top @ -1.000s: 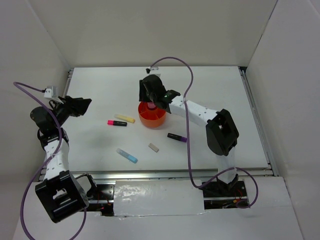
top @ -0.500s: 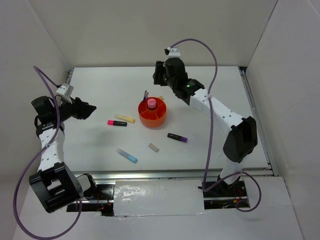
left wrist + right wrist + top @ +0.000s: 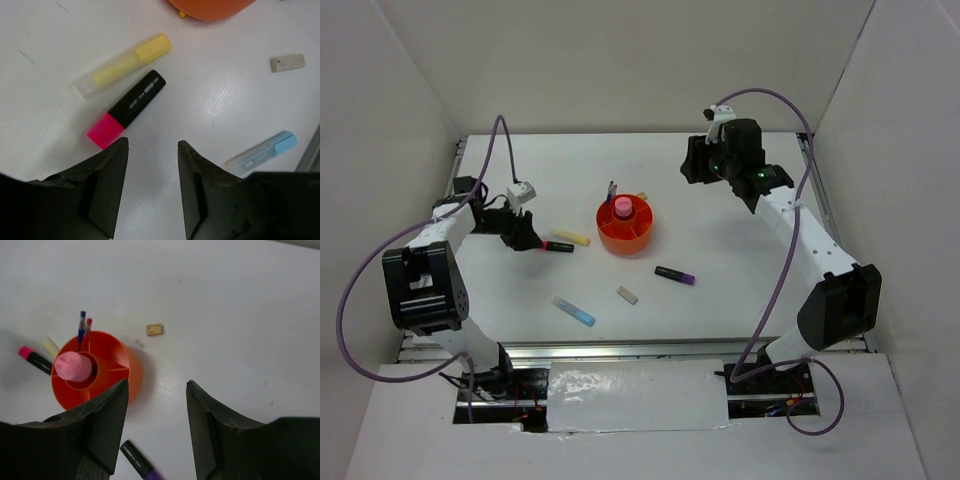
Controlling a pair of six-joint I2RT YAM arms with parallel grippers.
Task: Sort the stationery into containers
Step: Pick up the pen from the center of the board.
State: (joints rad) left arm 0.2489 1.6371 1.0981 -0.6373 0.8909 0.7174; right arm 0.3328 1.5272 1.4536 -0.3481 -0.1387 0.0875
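The orange organizer (image 3: 638, 236) stands mid-table with a pink cylinder (image 3: 622, 207) in its central cup and a blue and a red pen (image 3: 611, 188) in a rear compartment. A yellow marker (image 3: 570, 238) and a pink-black marker (image 3: 557, 246) lie side by side to its left. My left gripper (image 3: 527, 236) hovers open just left of them, with the pink end (image 3: 105, 131) ahead of its fingertips. A light blue marker (image 3: 574, 311), a grey-white eraser (image 3: 627, 294) and a purple-black marker (image 3: 674, 275) lie nearer the front. My right gripper (image 3: 695, 160) hangs open at the back right, empty.
A small tan block (image 3: 154, 329) lies just behind the organizer (image 3: 95, 370). White walls close the table on the left, back and right. Purple cables loop from both arms.
My right gripper has drawn back from over the organizer to the back right, leaving the pink cylinder in the central cup. The left gripper has swung right, up to the pink-black marker.
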